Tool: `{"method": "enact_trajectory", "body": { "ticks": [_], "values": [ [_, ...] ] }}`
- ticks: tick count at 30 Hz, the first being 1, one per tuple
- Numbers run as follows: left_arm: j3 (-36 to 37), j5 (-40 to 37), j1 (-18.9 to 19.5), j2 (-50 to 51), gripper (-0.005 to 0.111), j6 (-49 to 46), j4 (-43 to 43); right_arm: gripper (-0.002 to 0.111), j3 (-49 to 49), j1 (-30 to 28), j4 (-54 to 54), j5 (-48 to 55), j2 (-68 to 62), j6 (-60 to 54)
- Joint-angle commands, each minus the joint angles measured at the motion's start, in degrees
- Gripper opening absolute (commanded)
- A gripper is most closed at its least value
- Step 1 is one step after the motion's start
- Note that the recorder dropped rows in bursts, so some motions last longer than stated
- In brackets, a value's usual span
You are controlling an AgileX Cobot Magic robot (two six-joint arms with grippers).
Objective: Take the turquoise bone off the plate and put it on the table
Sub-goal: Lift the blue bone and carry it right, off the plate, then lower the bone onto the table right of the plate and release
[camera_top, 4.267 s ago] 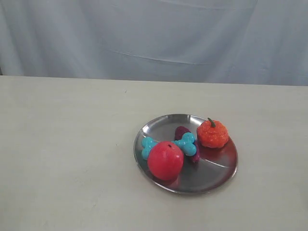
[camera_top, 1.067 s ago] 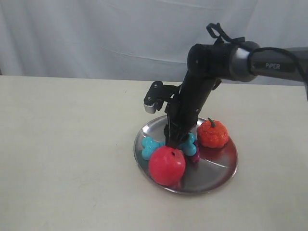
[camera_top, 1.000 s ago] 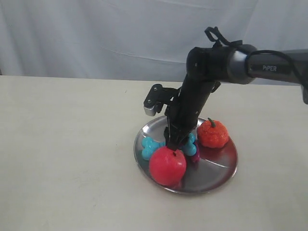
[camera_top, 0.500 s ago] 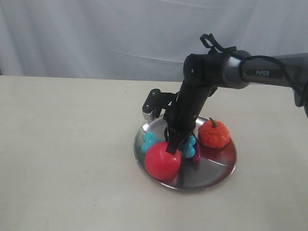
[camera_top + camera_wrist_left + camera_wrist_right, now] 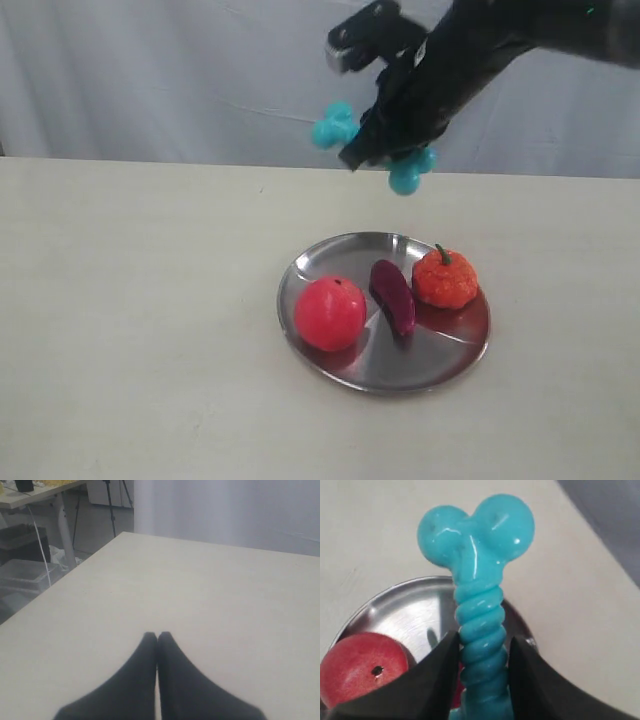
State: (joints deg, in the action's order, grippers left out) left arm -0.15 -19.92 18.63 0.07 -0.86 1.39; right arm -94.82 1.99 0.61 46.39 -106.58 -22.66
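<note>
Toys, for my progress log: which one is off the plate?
The turquoise bone, held aloft by the right gripper; the red fruit, purple toy and orange pumpkin sit on the plate.

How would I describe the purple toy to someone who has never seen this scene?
Find the round silver plate on the beige table. The purple toy is the dark oblong one lying between the round red apple and the orange pumpkin.

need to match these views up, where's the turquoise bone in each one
exterior view: turquoise bone in the air above the plate, top centre, held by the right gripper.
right wrist view: bone fills the middle, shaft between the jaws.
left wrist view: not in it, only the shut left gripper and table.
shared landmark: the plate, in exterior and right wrist views.
</note>
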Motion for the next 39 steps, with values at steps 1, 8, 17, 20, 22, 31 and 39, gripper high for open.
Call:
{"method": "enact_trajectory", "body": {
  "ticks": [1,8,17,20,22,31,39],
  "values": [
    [0.1,0.3,0.1,-0.1,0.0,0.2,0.1,-0.001,-0.4,-6.8,-7.4,0.0,8.1,17.7],
    [0.1,0.3,0.1,-0.1,0.0,0.2,0.1,-0.001,4.6,-26.2,-4.9,14.2,7.4,24.2],
    [0.1,0.3,0.1,-0.1,0.0,0.2,0.1,-0.001,14.9,-26.9,3.3,9.3,-1.9,25.1],
    [0.1,0.3,0.1,-0.1,0.0,0.2,0.1,-0.001,15.3,-26.4,3.9,8.9,-5.1,24.8],
    [0.1,0.3,0.1,-0.1,0.0,0.2,0.1,-0.001,15.3,-26.2,3.9,8.7,-6.7,24.8],
    [0.1,0.3,0.1,-0.1,0.0,0.2,0.1,-0.001,15.3,-26.2,4.1,6.8,-11.2,24.2],
    [0.1,0.3,0.1,-0.1,0.0,0.2,0.1,0.0,16.0,-26.2,4.2,7.2,-12.1,21.0]
  ]
}}
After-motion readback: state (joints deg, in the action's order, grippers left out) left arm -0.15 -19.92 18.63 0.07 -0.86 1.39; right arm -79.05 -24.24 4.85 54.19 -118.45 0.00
